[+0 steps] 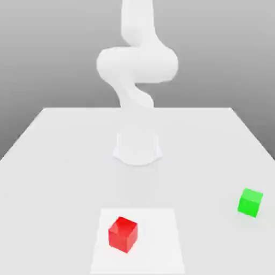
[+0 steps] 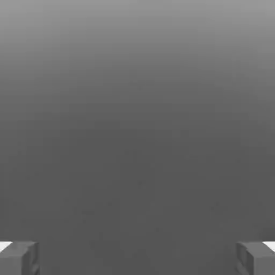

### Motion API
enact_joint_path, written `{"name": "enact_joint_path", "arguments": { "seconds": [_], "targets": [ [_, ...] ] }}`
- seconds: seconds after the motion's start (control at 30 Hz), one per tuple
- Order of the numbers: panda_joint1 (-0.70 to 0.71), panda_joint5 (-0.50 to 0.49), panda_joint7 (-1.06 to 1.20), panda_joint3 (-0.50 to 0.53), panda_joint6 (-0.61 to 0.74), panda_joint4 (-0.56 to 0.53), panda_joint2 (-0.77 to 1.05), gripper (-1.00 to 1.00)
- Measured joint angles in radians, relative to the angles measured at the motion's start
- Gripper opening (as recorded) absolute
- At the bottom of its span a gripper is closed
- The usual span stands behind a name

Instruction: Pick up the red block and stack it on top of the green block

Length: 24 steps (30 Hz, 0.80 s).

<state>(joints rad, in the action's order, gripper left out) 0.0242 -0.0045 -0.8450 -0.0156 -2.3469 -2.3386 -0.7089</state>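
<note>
Your tool (image 2: 137, 260) stands wide, holding nothing. The small glossy red cube (image 1: 123, 234) looks rigid, light and slick; pinch two opposite flat faces at mid-height, well below the tool.

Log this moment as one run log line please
end effector open, empty | red block on table, unstacked | green block apart, exterior view's right

One red block (image 1: 123, 234), one green block (image 1: 250, 202)
</note>
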Motion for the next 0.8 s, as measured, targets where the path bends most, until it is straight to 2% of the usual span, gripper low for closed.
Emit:
{"name": "enact_joint_path", "arguments": {
  "seconds": [0.33, 0.67, 0.8],
  "targets": [
    [0.085, -0.024, -0.187, -0.049, -0.190, -0.156, 0.370, 0.00],
    [0.121, -0.021, -0.351, -0.048, -0.376, -0.309, 0.731, 0.00],
    [0.117, -0.023, -0.379, -0.041, -0.480, -0.319, 0.875, 0.00]
  ]
}}
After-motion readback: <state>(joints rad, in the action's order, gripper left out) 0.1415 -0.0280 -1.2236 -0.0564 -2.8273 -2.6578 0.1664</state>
